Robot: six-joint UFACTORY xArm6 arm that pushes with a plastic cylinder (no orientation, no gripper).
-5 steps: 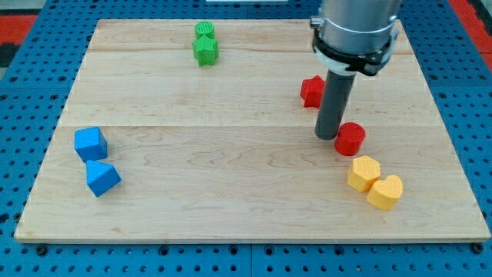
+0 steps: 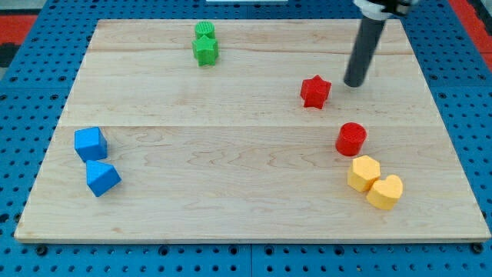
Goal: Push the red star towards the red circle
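The robot has no fingers, only its tip (image 2: 354, 83), just right of the red star (image 2: 315, 91) in the frame's upper right, so a push could slide it left (away from the red circle (image 2: 350, 138) below).

Lab bench: blue pegboard (image 2: 31, 92), wooden board (image 2: 231, 185)

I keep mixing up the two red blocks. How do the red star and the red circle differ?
The red star has pointed arms; the red circle is a round cylinder. The star sits nearer the view's top, just left of my tip; the circle sits lower, beside the yellow blocks. Both are red and rest on the board.
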